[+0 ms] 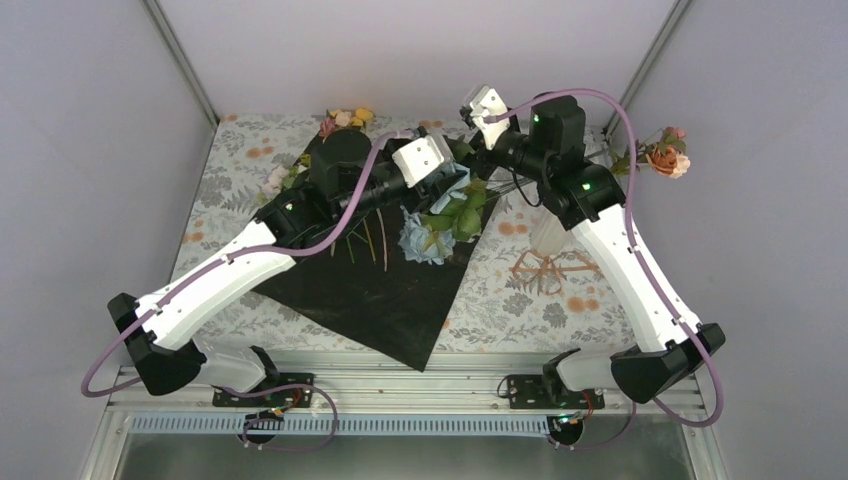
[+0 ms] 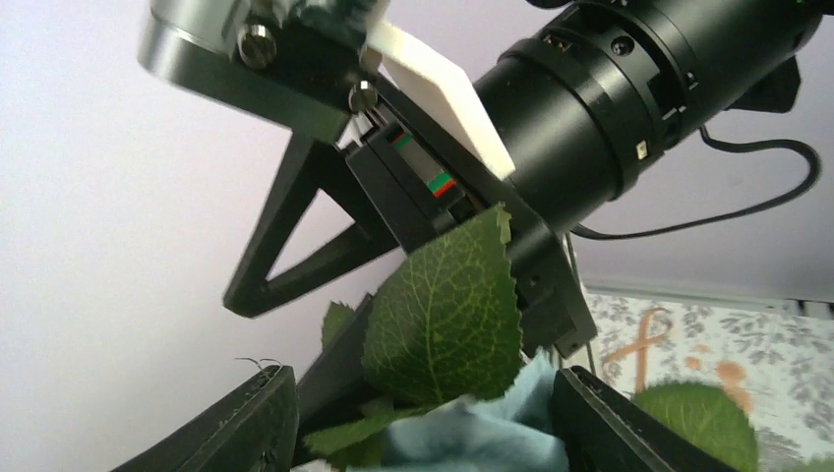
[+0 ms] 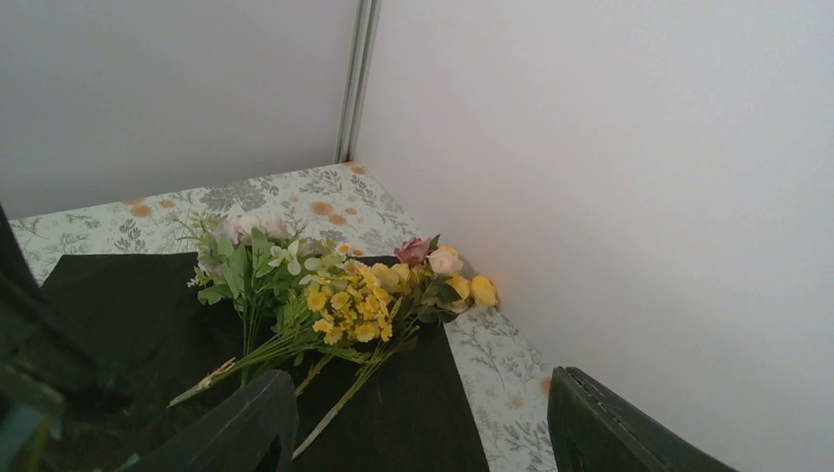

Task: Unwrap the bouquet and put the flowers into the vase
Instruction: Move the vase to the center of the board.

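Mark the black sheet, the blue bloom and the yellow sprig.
black sheet [image 1: 385, 300]: top view, bare stretch towards its near corner.
blue bloom [image 1: 420, 246]: top view, middle of the petals.
yellow sprig [image 3: 346, 313]: right wrist view, centre of the yellow cluster.
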